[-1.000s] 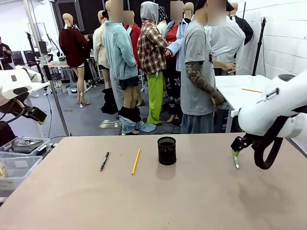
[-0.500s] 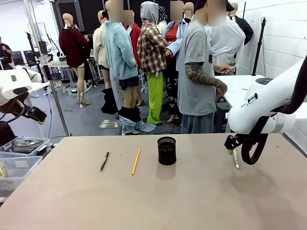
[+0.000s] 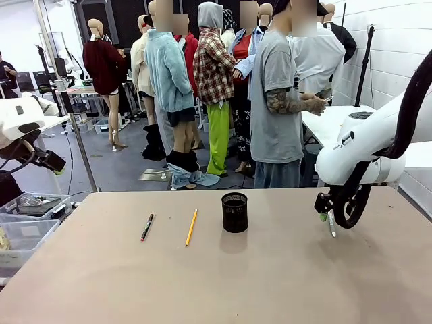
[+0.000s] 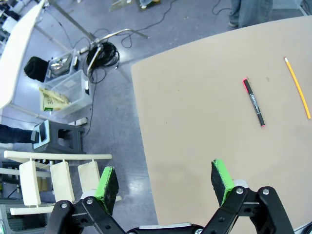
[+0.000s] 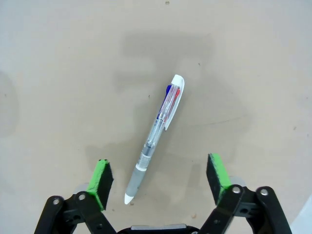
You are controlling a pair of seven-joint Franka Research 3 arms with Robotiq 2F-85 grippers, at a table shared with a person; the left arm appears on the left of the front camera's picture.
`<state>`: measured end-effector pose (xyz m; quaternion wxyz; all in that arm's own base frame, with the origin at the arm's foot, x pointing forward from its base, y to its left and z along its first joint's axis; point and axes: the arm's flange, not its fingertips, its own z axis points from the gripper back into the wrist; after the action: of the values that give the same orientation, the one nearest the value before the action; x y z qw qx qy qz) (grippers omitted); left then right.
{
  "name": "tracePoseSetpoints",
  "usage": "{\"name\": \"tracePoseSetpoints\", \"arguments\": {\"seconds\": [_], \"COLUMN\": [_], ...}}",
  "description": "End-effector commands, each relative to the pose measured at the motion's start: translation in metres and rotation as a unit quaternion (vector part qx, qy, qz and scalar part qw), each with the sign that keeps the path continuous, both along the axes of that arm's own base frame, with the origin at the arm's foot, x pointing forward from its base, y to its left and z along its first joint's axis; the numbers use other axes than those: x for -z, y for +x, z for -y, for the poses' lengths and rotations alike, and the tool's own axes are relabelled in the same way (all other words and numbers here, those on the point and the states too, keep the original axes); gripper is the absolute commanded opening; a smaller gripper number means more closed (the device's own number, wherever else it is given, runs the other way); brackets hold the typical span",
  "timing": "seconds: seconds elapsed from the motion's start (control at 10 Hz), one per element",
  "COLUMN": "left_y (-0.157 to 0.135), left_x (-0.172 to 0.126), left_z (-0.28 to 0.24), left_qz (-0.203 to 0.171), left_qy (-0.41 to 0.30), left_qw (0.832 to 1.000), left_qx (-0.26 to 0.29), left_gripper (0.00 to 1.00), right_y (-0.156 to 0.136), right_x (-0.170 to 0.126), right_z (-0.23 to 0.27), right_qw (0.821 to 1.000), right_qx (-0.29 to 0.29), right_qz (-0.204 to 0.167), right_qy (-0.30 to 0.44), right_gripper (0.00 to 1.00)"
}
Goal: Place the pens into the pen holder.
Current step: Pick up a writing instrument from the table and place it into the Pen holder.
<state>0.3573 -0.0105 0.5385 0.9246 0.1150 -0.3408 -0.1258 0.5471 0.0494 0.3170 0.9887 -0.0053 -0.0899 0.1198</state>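
Pens are all lying flat on the table, none in the pen holder yet. The holder stands upright around the middle of the far half of the table. On the robot's left of the holder, fairly near it, is the yellow-orange pencil, and further out on that same side is the dark pen, so the pencil sits between the dark pen and the holder. Neither touches the other. The whitish pen is well off to the holder's other side, on the robot's right. The right gripper is down low right over that one. From its wrist cam the right gripper has its jaws wide apart, one green pad on each side of the whitish pen, and neither pad touches it, so nothing's gripped. It's a clear-bodied pen with red and blue bits showing inside, lying at a slant between the fingers. The left gripper is way out past the table edge on the holder's left, up high over the floor, jaws spread wide with nothing between them. Its cam looks down on the dark pen and the pencil.
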Motion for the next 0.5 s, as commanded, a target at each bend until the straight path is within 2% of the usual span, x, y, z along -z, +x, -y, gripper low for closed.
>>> {"name": "tracePoseSetpoints", "arguments": {"seconds": [0.0, 0.4], "left_y": [0.001, 0.001], "left_x": [0.000, 0.000], "left_z": [0.000, 0.000], "left_qz": [0.006, 0.006], "left_qy": [0.002, 0.002], "left_qw": [1.000, 1.000], "left_qx": [-0.001, -0.001], "left_gripper": [1.00, 1.00], "right_y": [0.010, 0.019], "right_x": [-0.001, 0.017], "right_z": [-0.002, -0.007], "right_qw": [1.000, 0.999], "right_qx": [-0.003, 0.002], "right_qz": [-0.007, -0.029], "right_qy": [-0.023, -0.023], "right_gripper": [0.74, 0.00]}}
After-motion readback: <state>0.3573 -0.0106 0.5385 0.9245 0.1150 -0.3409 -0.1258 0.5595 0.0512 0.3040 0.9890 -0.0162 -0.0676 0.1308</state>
